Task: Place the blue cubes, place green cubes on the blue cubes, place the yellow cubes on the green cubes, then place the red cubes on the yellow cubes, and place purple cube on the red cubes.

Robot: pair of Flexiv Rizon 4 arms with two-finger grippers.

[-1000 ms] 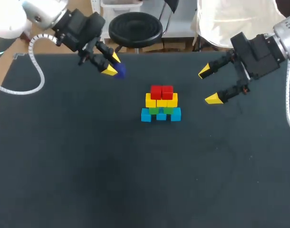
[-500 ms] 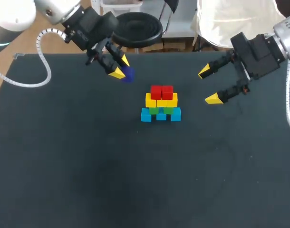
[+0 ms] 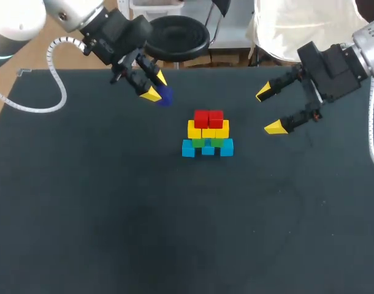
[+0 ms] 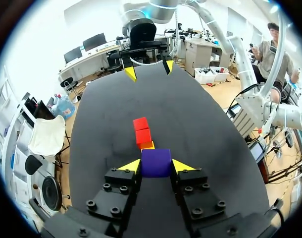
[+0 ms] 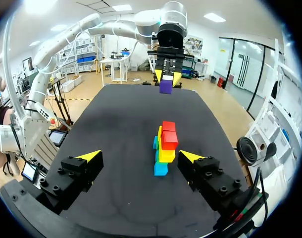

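Observation:
A stack of cubes (image 3: 208, 135) stands mid-table: blue cubes (image 3: 188, 149) at the bottom, green cubes (image 3: 199, 143) on them, yellow cubes (image 3: 208, 130) above, two red cubes (image 3: 208, 118) on top. My left gripper (image 3: 156, 86) hangs above the table to the stack's back left, shut on the purple cube (image 3: 165, 95). In the left wrist view the purple cube (image 4: 156, 162) sits between the yellow tips, with the stack (image 4: 142, 135) ahead. My right gripper (image 3: 270, 109) stands open to the stack's right; in its wrist view the stack (image 5: 165, 147) lies ahead between the wide fingers.
The dark table (image 3: 113, 214) stretches wide in front of the stack. No other loose objects lie on it.
Over the first half second my left gripper carried the purple cube to the right, toward the stack, then held still. The right arm has not moved.

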